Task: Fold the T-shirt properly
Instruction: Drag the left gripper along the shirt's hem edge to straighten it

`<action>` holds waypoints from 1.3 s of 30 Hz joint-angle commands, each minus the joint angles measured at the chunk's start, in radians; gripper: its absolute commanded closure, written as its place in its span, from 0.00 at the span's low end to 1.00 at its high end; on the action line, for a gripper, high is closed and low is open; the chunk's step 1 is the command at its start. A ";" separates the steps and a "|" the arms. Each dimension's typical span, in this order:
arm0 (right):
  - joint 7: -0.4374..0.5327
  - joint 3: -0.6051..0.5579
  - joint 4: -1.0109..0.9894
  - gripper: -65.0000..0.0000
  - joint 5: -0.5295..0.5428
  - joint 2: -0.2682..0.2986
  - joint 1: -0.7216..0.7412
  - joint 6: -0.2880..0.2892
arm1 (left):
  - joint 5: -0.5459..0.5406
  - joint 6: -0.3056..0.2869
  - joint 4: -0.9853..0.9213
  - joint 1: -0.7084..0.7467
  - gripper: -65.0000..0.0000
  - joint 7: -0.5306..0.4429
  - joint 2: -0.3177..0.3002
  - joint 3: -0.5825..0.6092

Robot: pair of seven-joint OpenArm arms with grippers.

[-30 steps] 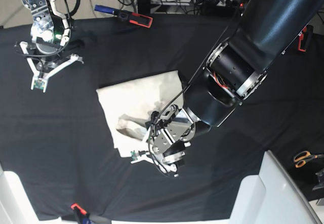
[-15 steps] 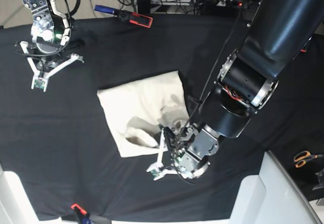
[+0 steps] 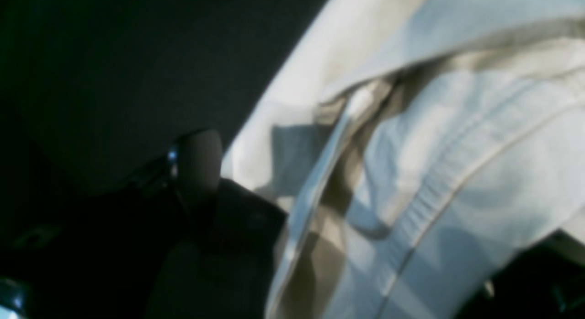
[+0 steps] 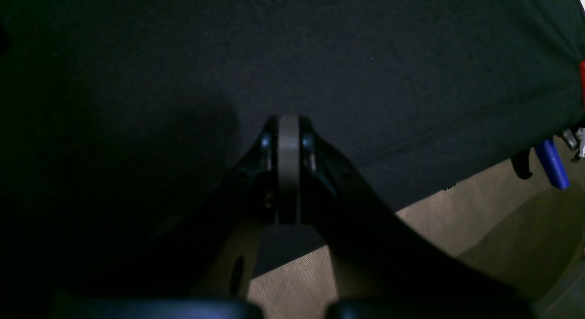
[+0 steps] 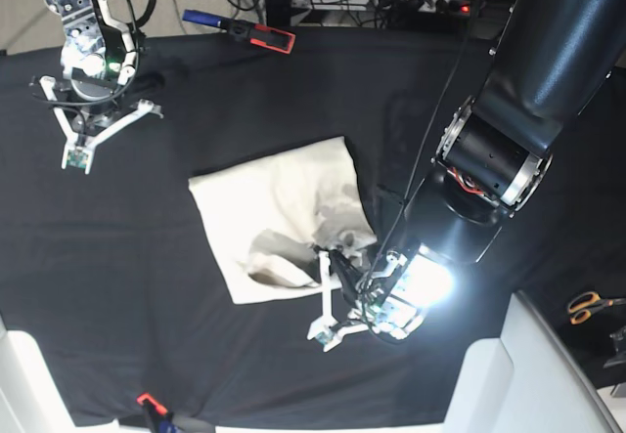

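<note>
The cream T-shirt (image 5: 269, 203) lies folded on the black table cloth (image 5: 196, 91), its near right part bunched and raised in a loose fold. My left gripper (image 5: 331, 291) is at that near right corner. In the left wrist view one dark finger (image 3: 199, 159) stands clear over the cloth. The T-shirt (image 3: 457, 150), hem showing, fills the right side and hides the other finger. The jaws stand wide apart. My right gripper (image 5: 74, 162) hangs shut far off at the back left. Its pads (image 4: 288, 145) are pressed together over bare cloth.
A blue and red tool (image 5: 240, 29) lies at the back edge. Orange-handled scissors (image 5: 587, 306) lie at the right, and a red clip (image 5: 147, 400) sits on the front edge. White panels (image 5: 528, 365) border the near right. Tan floor (image 4: 480, 218) shows past the table edge.
My left arm has swung toward the near right, and its gripper has shifted right along the shirt's near edge. The shirt's bunched fold has followed it. The right arm has not moved.
</note>
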 commanded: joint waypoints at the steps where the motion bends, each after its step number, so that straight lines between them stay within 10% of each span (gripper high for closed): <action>1: 0.016 0.000 0.013 1.00 -0.013 0.004 0.003 -0.004 | -0.019 -0.001 0.006 -0.041 0.29 -0.037 0.004 -0.006; 17: 0.016 0.000 0.013 1.00 -0.013 0.004 0.005 -0.004 | -0.208 -0.042 -0.094 -0.092 0.29 -0.194 0.036 -0.006; 30: 0.015 0.000 0.014 1.00 -0.013 0.004 0.005 -0.004 | -0.262 -0.045 -0.155 -0.086 0.29 -0.154 0.020 -0.006; 39: 0.015 0.000 0.014 1.00 -0.013 0.003 0.003 -0.004 | -0.325 -0.161 -0.149 -0.079 0.29 -0.053 0.020 -0.116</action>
